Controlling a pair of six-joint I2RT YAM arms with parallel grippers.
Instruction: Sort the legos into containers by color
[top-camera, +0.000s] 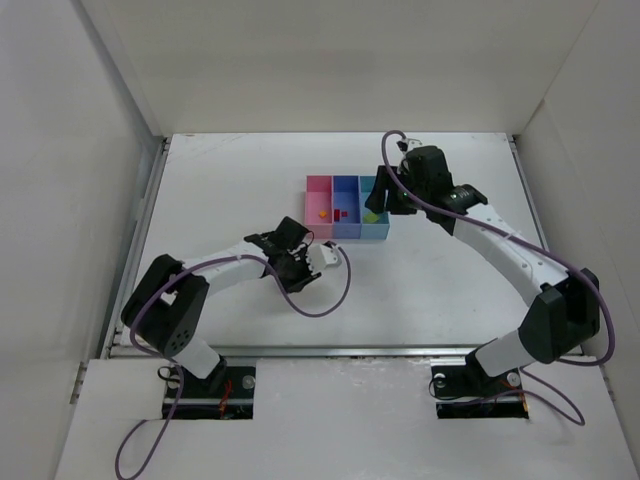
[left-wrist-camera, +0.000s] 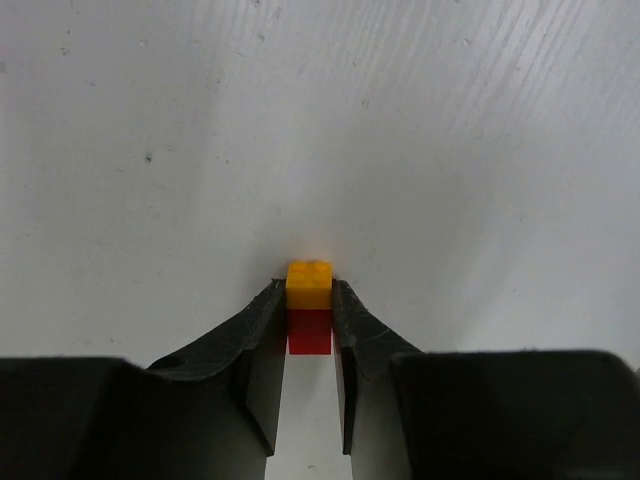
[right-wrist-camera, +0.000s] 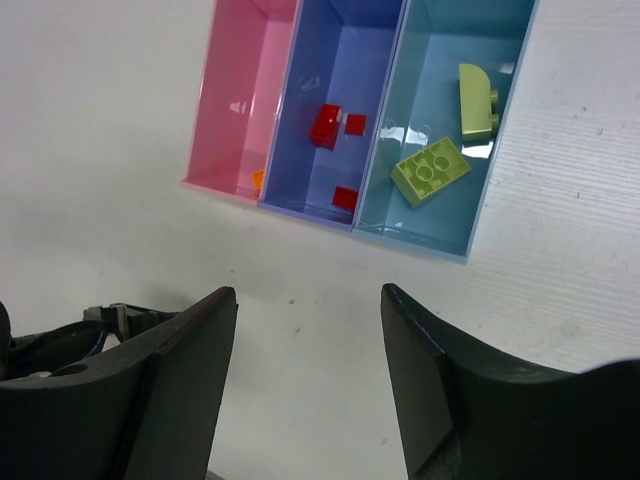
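Jaws of the left gripper (left-wrist-camera: 309, 310) are pinched tight on a little stack of two plastic bricks: a small orange plastic brick (left-wrist-camera: 309, 283) sits on top of a small red plastic brick (left-wrist-camera: 309, 332), both clamped between the black fingertips just over the white table top (left-wrist-camera: 200, 150)

To the right of that arm stands the plastic tray of three joined open bins (top-camera: 346, 237). Its pink bin (right-wrist-camera: 225, 110) holds one tiny orange brick (right-wrist-camera: 258, 180) at the near wall. The blue bin (right-wrist-camera: 300, 90) in the middle holds three red bricks (right-wrist-camera: 325, 125), two close together and one nearer the front. The light cyan bin (right-wrist-camera: 520, 90) holds two yellow-green pieces (right-wrist-camera: 431, 171), one flat with studs up, the other rounded at one end

Farthest right, the right gripper (right-wrist-camera: 308, 300) hangs by the cyan end of the tray, its fingers spread apart with nothing between them
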